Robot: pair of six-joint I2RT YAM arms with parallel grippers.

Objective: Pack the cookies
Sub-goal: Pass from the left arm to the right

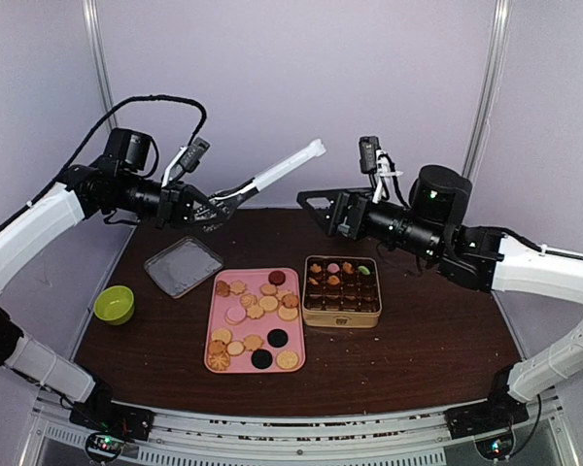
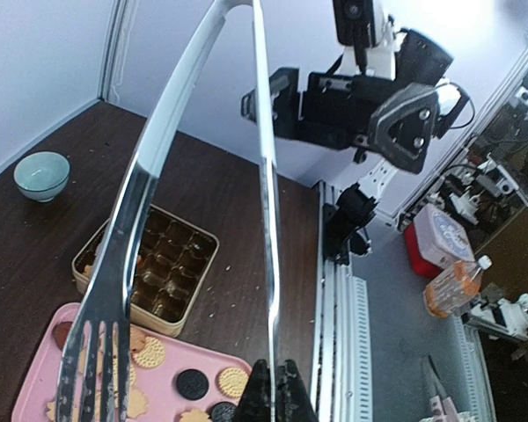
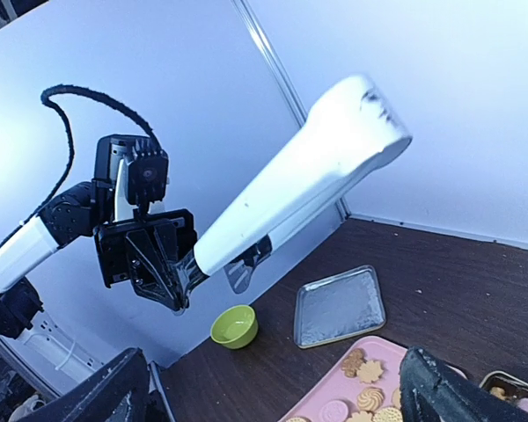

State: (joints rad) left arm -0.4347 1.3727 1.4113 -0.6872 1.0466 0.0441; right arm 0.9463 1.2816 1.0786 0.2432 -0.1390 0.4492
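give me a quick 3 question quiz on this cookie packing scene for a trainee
1. True or false: the left gripper holds the tongs up off the table.
2. Where do most of the cookies lie? A) pink tray B) gold tin C) green bowl
3. Fill in: the right gripper is ___ and holds nothing.
Key: 1 true; 2 A; 3 open.
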